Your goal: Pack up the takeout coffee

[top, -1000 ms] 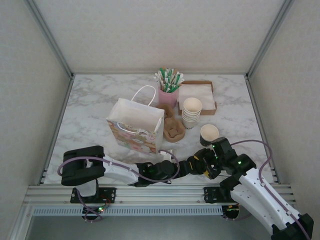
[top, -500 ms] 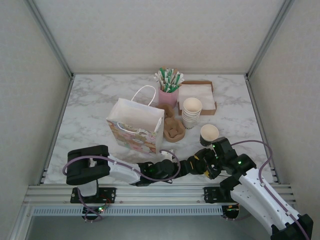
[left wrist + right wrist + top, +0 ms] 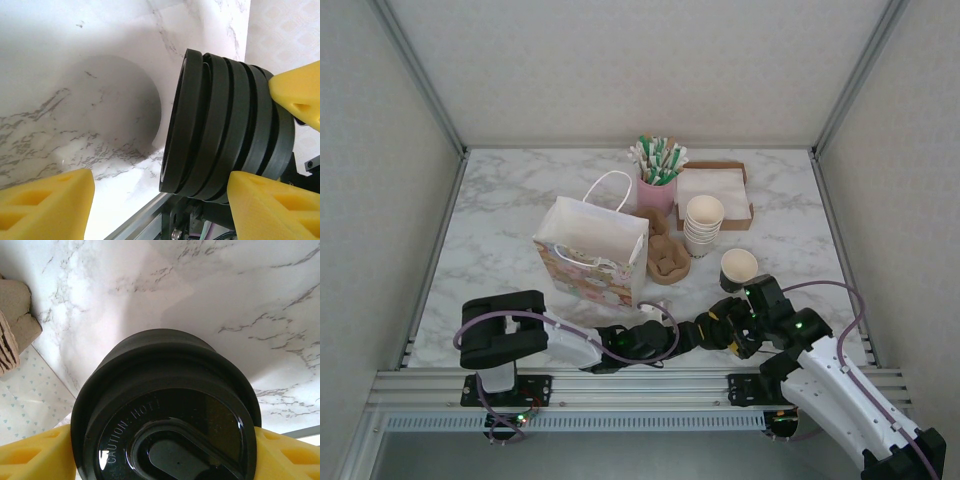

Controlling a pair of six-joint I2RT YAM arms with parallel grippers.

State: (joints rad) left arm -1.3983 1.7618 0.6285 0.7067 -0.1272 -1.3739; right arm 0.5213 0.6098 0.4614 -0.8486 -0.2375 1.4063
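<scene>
The right gripper (image 3: 160, 452) is clamping the black lid stack (image 3: 165, 380) — the left gripper (image 3: 157, 205) is hanging open beside it
The lidless paper cup (image 3: 738, 265) is standing toward the table's (image 3: 500, 200) near right corner — light, thin-walled, crushable, probably best gripped softly mid-wall

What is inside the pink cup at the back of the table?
Green-and-white sticks, probably wrapped straws, stand in the pink cup, their tops fanning above its rim. Their lower ends and the cup's bottom are hidden by its wall.
</scene>
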